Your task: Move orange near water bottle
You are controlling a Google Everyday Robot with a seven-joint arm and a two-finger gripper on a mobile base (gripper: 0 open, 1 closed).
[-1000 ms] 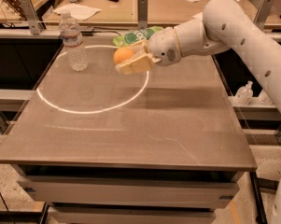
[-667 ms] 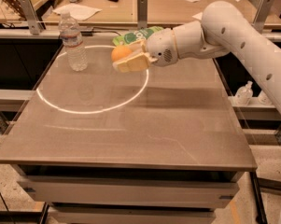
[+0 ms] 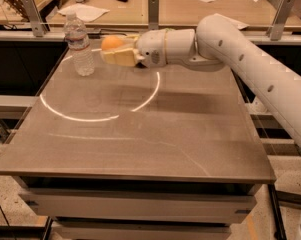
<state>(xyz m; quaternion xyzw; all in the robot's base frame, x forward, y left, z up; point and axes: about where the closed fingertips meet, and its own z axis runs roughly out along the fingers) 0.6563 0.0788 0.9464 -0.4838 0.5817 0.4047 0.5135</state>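
The orange [image 3: 111,43] is a small round bright fruit held between the cream fingers [image 3: 119,58] of my gripper [image 3: 114,50], above the far left part of the grey table [image 3: 140,134]. The gripper is shut on the orange. The water bottle [image 3: 79,45], clear and ribbed with a white cap and a white-and-red label, stands upright on the table just left of the gripper, a short gap apart. My white arm [image 3: 250,69] reaches in from the right.
A bright ring of light [image 3: 97,118] lies on the tabletop. Behind the table runs a wooden bench [image 3: 190,9] with papers and metal brackets. The green snack bag is hidden behind the gripper and arm.
The gripper has carried the orange left and toward the far edge, closer to the water bottle. The bottle has not moved.
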